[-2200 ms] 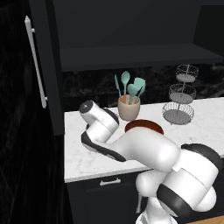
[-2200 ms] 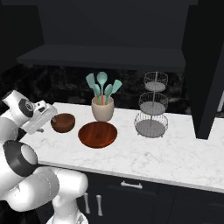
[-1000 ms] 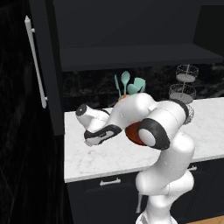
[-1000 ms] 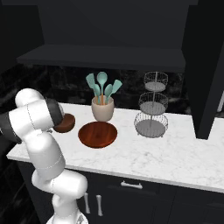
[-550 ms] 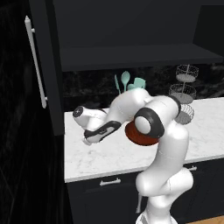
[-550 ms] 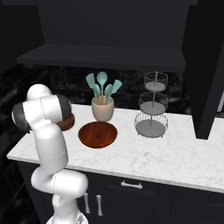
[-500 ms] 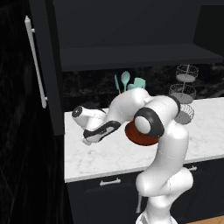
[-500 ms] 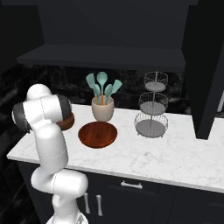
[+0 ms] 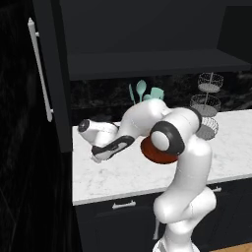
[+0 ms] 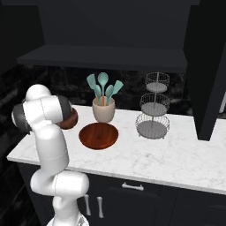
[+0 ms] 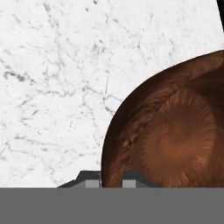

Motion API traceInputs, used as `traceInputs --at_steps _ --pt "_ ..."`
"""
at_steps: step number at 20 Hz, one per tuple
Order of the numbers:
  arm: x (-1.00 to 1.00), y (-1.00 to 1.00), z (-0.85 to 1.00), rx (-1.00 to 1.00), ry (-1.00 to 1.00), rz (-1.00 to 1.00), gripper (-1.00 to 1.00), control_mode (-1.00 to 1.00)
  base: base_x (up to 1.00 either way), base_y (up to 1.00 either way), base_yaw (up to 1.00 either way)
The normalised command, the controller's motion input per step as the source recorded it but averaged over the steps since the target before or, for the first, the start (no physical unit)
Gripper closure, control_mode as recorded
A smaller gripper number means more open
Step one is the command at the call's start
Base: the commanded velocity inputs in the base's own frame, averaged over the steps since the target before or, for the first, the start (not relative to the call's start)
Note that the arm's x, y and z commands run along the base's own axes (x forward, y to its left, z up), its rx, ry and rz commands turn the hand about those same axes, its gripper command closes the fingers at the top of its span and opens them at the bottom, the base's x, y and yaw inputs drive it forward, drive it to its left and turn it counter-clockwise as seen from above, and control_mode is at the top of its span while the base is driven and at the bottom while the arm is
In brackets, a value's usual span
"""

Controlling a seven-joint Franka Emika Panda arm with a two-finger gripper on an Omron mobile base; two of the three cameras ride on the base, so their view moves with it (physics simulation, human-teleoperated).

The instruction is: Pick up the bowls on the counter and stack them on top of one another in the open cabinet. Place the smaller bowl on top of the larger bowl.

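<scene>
In the hand view my gripper (image 11: 110, 179) is shut on the rim of the smaller bowl (image 11: 175, 131), a deep dark-brown bowl that is just off the white marble counter (image 11: 52, 87). One fingertip is inside the rim and the other outside. In the right base view the smaller bowl (image 10: 70, 119) peeks out from behind my arm's joint at the counter's left end. The larger bowl (image 10: 98, 135), wide and reddish-brown, sits just right of it; in the left base view the larger bowl (image 9: 156, 155) is half hidden by my elbow. The open black cabinet's shelf (image 9: 147, 64) lies above.
A beige cup of teal utensils (image 10: 104, 110) stands behind the larger bowl. A three-tier wire basket (image 10: 153, 108) is further right. The cabinet door (image 9: 42, 74) with its silver bar handle hangs open at the left. Dark drawers sit below the counter (image 10: 176, 154).
The gripper's jaws have gone from open to shut on the smaller bowl's rim. The arm has risen slightly over the counter's left end.
</scene>
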Motion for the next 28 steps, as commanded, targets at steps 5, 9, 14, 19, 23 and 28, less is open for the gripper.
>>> traceInputs --at_steps 5,9,14,19,23,28 --pt "-0.57 -0.11 0.46 0.00 -0.36 0.00 1.00 -1.00 0.00 0.00 0.00" --pt "-0.64 -0.37 0.58 0.00 -0.29 -0.09 1.00 -1.00 0.00 0.00 0.00" --pt "-0.39 -0.64 0.77 0.01 -0.10 -0.21 1.00 -1.00 0.00 0.00 0.00" --pt "-0.20 -0.75 0.90 0.04 0.10 -0.31 1.00 -1.00 0.00 0.00 0.00" --pt "0.00 -1.00 0.09 0.05 0.48 -0.21 1.00 -1.00 0.00 0.00 0.00" --pt "0.02 -0.68 -0.12 0.01 0.13 -0.19 1.00 -1.00 0.00 0.00 0.00"
